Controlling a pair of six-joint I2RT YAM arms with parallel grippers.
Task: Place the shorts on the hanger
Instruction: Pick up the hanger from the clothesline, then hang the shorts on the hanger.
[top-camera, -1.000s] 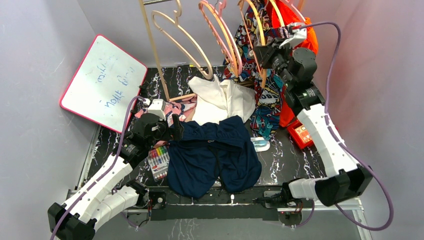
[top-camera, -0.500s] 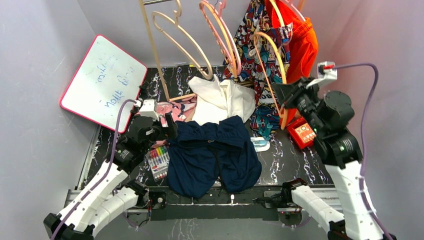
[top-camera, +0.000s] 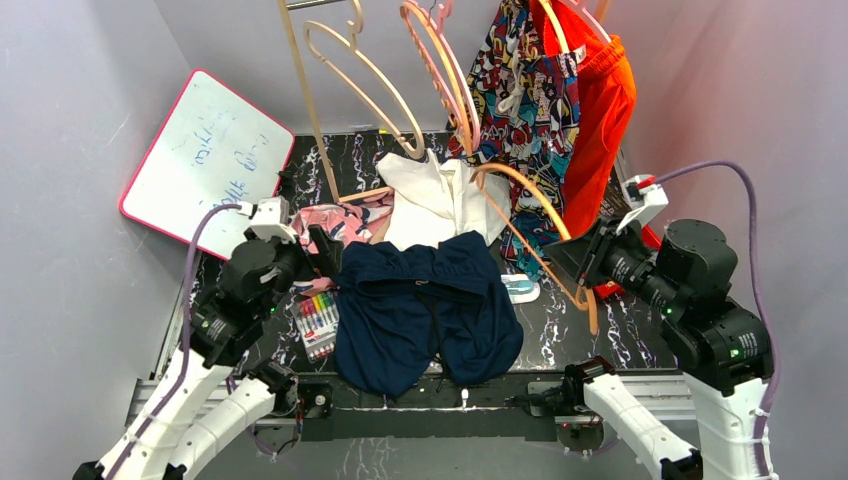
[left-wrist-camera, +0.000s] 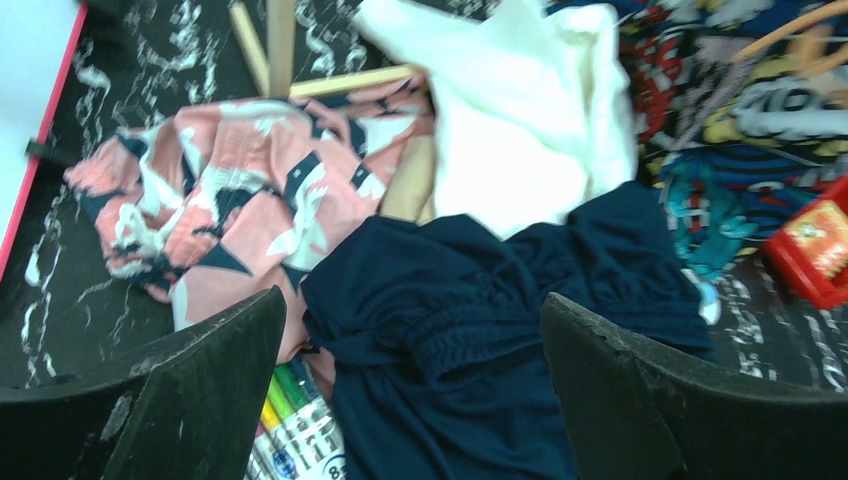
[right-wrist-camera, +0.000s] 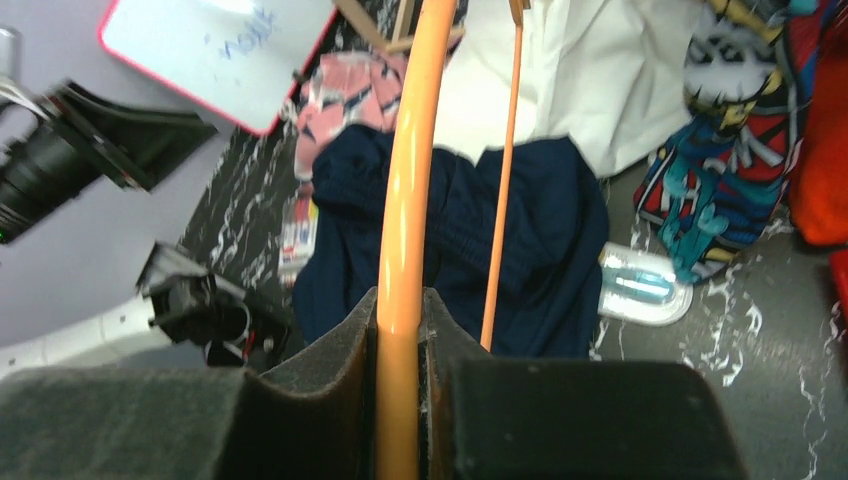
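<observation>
The dark navy shorts (top-camera: 425, 310) lie flat at the table's front centre, waistband toward the back, and also show in the wrist views (left-wrist-camera: 480, 340) (right-wrist-camera: 540, 230). My left gripper (top-camera: 330, 255) hovers over their left waistband corner, wide open with nothing between its fingers (left-wrist-camera: 412, 298). My right gripper (top-camera: 585, 262) is shut on the orange-tan hanger (top-camera: 530, 200), held in the air to the right of the shorts. The hanger's thick bar (right-wrist-camera: 405, 200) runs up between the pads, and a thinner bar shows beside it.
A whiteboard (top-camera: 205, 165) leans at the back left. A marker pack (top-camera: 318, 322) lies left of the shorts, with a pink patterned garment (top-camera: 345, 218) and a white garment (top-camera: 445, 200) behind. Comic-print shorts (top-camera: 525, 90), orange shorts (top-camera: 600, 100) and pale hangers (top-camera: 350, 60) hang at the back.
My right arm has carried the hanger down and away from the hanging clothes, toward the front right. My left gripper has drawn back a little to the left, still open.
</observation>
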